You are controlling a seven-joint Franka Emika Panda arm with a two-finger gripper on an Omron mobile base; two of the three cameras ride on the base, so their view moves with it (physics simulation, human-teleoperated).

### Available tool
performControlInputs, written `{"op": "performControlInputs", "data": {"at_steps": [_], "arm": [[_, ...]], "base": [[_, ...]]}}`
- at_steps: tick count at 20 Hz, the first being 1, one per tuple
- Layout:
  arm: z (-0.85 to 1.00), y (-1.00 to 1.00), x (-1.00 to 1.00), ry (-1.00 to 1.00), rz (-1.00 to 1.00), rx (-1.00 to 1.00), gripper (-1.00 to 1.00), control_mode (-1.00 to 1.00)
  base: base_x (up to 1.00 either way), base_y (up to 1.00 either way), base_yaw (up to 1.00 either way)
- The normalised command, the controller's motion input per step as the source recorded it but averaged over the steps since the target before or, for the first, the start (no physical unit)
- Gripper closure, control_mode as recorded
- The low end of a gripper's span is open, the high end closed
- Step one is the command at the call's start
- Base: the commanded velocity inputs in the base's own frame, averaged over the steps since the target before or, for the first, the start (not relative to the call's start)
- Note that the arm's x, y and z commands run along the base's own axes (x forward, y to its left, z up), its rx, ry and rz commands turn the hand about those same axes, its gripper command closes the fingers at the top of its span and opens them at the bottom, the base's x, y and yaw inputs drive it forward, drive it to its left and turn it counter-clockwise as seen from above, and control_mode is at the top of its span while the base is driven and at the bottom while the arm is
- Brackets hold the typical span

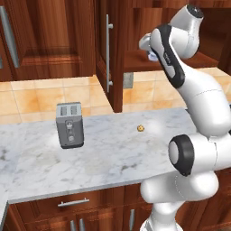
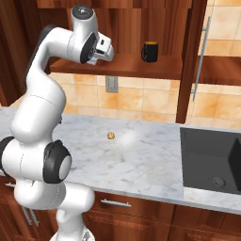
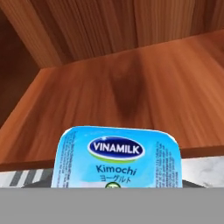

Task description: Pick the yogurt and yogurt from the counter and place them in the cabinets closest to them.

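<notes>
- At the front edge of the open cabinet's inner shelf (image 3: 131,87), the gripper (image 2: 104,51) is raised level with the shelf board, the arm reaching up from the counter (image 1: 113,153) below.
- Yogurt (image 3: 117,157): a squat cup seen lid-on in the hand view, pale blue foil top with rounded corners, a dark blue oval logo reading VINAMILK, and the word Kimochi beneath it with a line of smaller script.
- The cup sits directly in front of the hand camera, just short of the shelf's front lip; the wooden board and back panel lie beyond it.
- Hand state: jaws held wide apart, clamped on the yogurt; the fingertips themselves are hidden under the cup.
- In the left base view a small pale blue shape shows at the gripper, beside the shelf edge.
- Black mug (image 2: 150,51): upright on the same shelf, well apart from the gripper, toward the sink (image 2: 212,160).
- Small round cookie (image 2: 111,136): on the counter, below the shelf.
- Toaster (image 1: 69,124): on the counter, well apart from the cookie, away from the shelf.
</notes>
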Motion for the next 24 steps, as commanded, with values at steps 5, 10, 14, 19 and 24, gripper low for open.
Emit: {"op": "performControlInputs", "data": {"at_steps": [5, 10, 14, 19, 24], "arm": [[0.0, 0.0, 0.09, 0.0, 0.05, -0.1, 1.0, -1.0], [-0.03, 0.0, 0.02, 0.0, 0.03, -0.07, 1.0, -1.0], [-0.02, 0.0, 0.0, 0.0, 0.0, 0.0, 1.0, -1.0], [-0.17, 0.0, 0.02, -0.03, 0.0, -0.02, 1.0, -1.0], [-0.12, 0.0, 0.26, -0.01, 0.0, -0.02, 1.0, -1.0]], "base": [[0.0, 0.0, 0.0], [0.0, 0.0, 0.0], [0.0, 0.0, 0.0], [0.0, 0.0, 0.0], [0.0, 0.0, 0.0]]}}
